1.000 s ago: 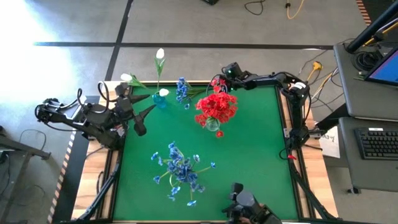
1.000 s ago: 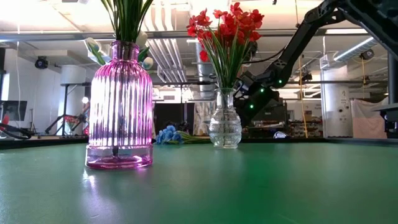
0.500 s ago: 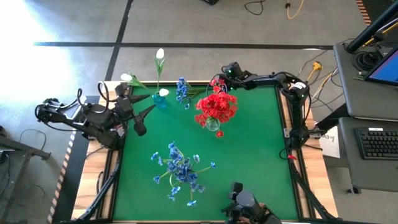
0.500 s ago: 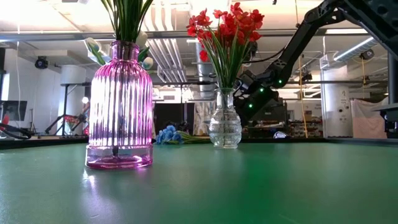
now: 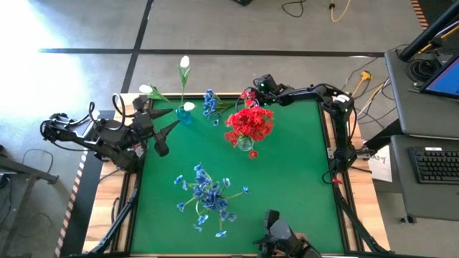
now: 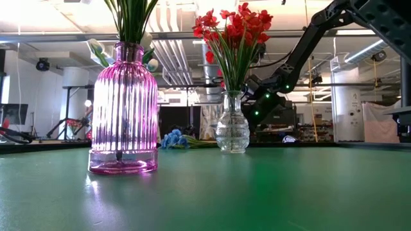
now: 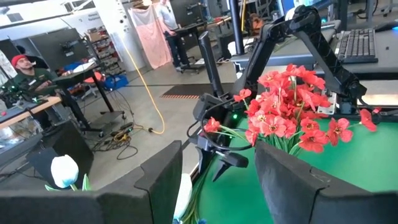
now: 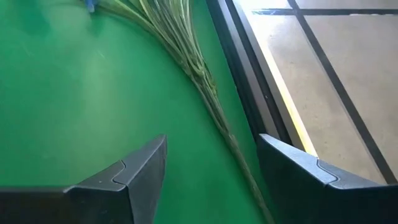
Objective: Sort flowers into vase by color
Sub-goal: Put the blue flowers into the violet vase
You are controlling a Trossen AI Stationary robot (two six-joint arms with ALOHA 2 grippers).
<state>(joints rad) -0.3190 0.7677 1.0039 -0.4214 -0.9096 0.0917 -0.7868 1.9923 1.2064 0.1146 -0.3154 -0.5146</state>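
Observation:
A blue flower spray (image 5: 210, 104) lies flat on the green table (image 5: 294, 179) along its far edge, its green stems (image 8: 186, 50) running toward my right gripper (image 8: 211, 180). That gripper is open, low over the mat, a finger on either side of the stem's thin end. Red flowers (image 5: 249, 123) stand in a clear vase (image 6: 232, 131). More blue flowers (image 5: 208, 197) fill a pink vase (image 6: 123, 109). White buds (image 5: 184, 63) rise at the far left corner. My left gripper (image 7: 217, 180) waits open above the table's left edge.
The table's dark far rim (image 8: 242, 93) runs right beside the lying stems, with floor beyond it. The clear vase stands just near of my right gripper (image 5: 254, 92). Much of the green mat's right half (image 5: 301, 165) is bare.

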